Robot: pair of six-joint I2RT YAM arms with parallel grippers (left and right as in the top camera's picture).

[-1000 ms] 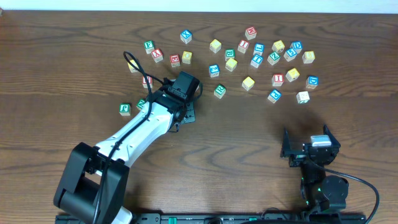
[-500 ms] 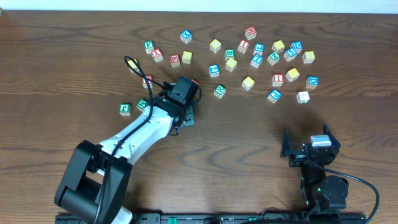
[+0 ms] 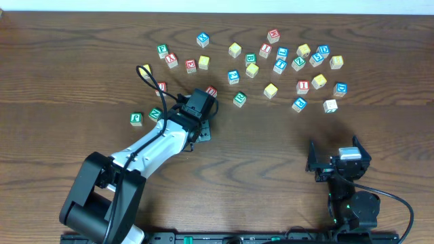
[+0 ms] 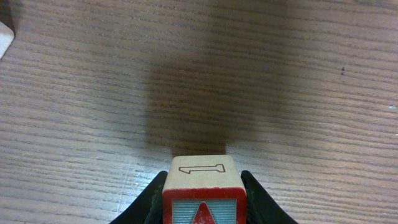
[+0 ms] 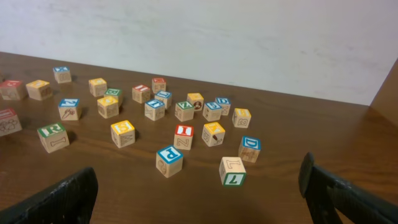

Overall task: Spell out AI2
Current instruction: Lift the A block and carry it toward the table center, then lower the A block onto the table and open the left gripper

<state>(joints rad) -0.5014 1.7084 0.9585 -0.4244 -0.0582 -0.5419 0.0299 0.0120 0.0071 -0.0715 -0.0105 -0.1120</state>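
My left gripper (image 3: pixel 205 97) is shut on a red-edged wooden block (image 3: pixel 211 90). In the left wrist view the block (image 4: pixel 204 186) sits between the two black fingers (image 4: pixel 204 214). A red A shows on its near face and an outlined 1 on its top. It hangs close over bare brown wood. My right gripper (image 3: pixel 337 165) rests open and empty at the front right; its fingers (image 5: pixel 199 199) frame the view's bottom corners. A red-topped I block (image 5: pixel 183 135) stands among the loose blocks, and shows in the overhead view (image 3: pixel 302 86).
Several letter blocks lie scattered across the far side of the wooden table (image 3: pixel 271 149), from a green one (image 3: pixel 162 49) to a blue one (image 3: pixel 340 88). A green block (image 3: pixel 136 118) and another green block (image 3: pixel 155 113) sit left of my left arm.
My left gripper has drawn back a little toward the front left, and another red block has come into sight beyond it. The right arm has not moved.
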